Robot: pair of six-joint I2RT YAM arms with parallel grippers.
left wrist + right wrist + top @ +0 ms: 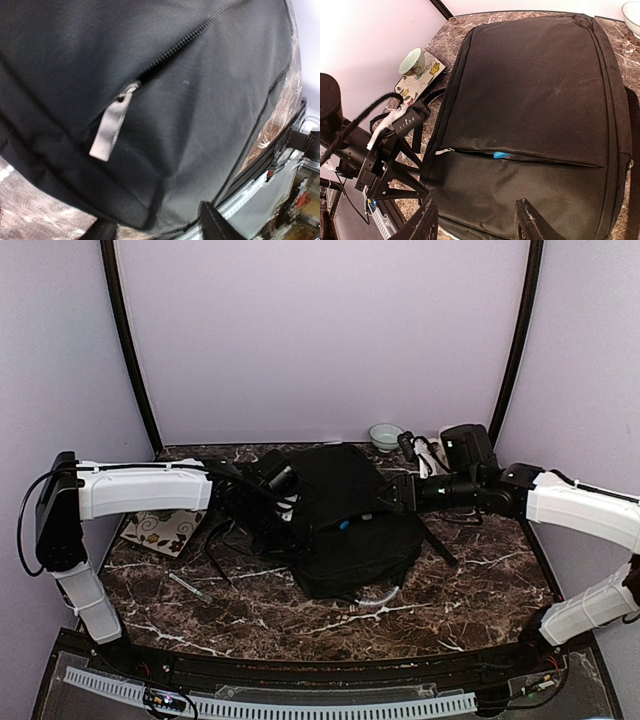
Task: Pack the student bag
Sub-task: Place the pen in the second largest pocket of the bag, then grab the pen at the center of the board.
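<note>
Student bag (535,90) | blue item (501,155): right wrist, not left | left gripper (152,222), right gripper (475,206): parted, empty

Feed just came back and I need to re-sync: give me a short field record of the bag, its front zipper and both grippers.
bag: student bag, lying flat on the marble table
front zipper: appears partly open, something blue showing in the gap
zipper pull: grey tab, not gripped
left gripper: open, close over the bag near the pull
right gripper: open, above the front pocket, holding nothing
</note>
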